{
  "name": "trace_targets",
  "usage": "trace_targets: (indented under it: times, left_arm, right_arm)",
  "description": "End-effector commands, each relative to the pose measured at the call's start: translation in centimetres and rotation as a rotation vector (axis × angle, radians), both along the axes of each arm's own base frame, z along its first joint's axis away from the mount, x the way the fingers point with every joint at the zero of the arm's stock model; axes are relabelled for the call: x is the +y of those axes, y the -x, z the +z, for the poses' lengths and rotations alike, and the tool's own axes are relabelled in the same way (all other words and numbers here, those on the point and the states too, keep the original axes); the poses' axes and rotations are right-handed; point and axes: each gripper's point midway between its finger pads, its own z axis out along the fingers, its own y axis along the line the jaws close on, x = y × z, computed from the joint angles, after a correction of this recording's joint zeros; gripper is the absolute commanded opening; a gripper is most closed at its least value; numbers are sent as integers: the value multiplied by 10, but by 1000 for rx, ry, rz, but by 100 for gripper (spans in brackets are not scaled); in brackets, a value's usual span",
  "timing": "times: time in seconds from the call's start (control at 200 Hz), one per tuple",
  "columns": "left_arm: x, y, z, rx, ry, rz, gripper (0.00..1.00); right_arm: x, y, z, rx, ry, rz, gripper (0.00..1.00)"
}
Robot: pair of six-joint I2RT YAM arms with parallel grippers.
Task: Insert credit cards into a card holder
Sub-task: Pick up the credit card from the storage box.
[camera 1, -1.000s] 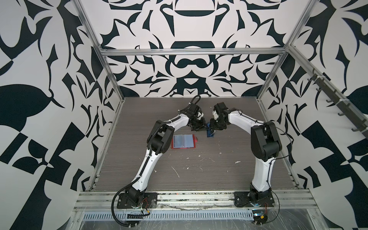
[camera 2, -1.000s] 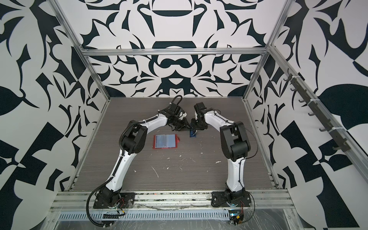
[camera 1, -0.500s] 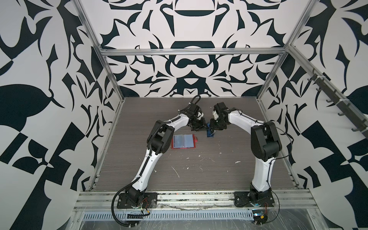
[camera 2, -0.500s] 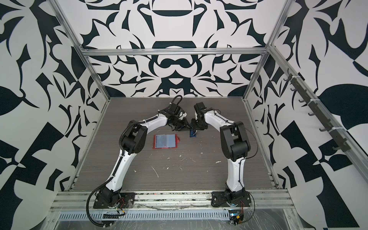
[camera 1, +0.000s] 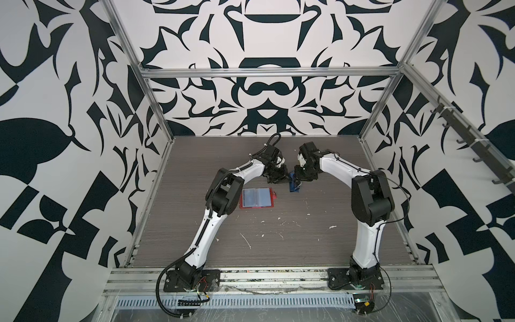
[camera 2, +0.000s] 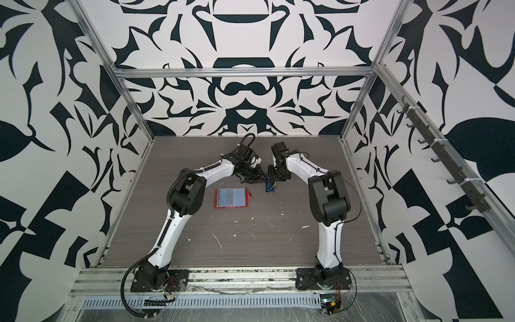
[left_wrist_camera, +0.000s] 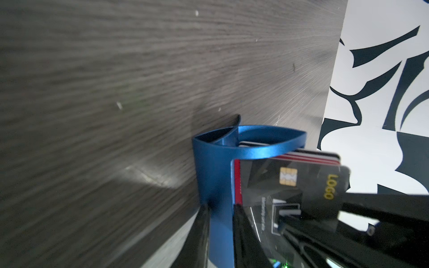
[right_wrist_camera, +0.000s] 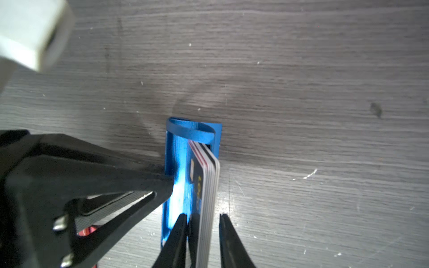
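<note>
Credit cards (right_wrist_camera: 207,185) on edge in blue stand (left_wrist_camera: 216,167) on worktop (right_wrist_camera: 301,92). Probably light, stiff, slick; best pinched across flat faces at exposed edge. Clamped on stand wall with left gripper (left_wrist_camera: 220,208). Astride stack with right gripper (right_wrist_camera: 203,217), closure impossible to tell. Red card holder (camera 1: 257,197) open flat nearby.

Plastic, metal and a worn wood-look table (right_wrist_camera: 301,69).
Its top looked like matt grey wood grain, scuffed and flecked with pale marks. The blue stand (left_wrist_camera: 216,167) had a smooth, satiny metallic sheen. The cards (right_wrist_camera: 210,185) were thin glossy plastic, the black card (left_wrist_camera: 290,185) throwing back reflections around its shiny gold chip. The wallet (camera 1: 257,197) looked like red leather with clear, shiny plastic sleeves. The left gripper (left_wrist_camera: 220,210) had smooth, glossy black fingers (left_wrist_camera: 198,234); the left arm (camera 1: 207,234) wore a smooth white shell.
</note>
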Motion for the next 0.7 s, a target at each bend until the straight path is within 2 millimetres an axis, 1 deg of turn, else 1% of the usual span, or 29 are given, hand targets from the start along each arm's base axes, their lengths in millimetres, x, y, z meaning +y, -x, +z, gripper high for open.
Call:
trace_targets:
  times: [0.0,0.42,0.695]
  left_arm:
    - [20,18,-53,103,-134,16,21]
    - [21,19,-54,105,-137,16,21]
    - [21,20,-56,109,-140,16,21]
  right_arm:
    - [-13,-5,33,-63,39,-14,27]
    - [-14,-3,39,-69,44,-13,27]
    - [-12,-3,42,-70,29,-7,26]
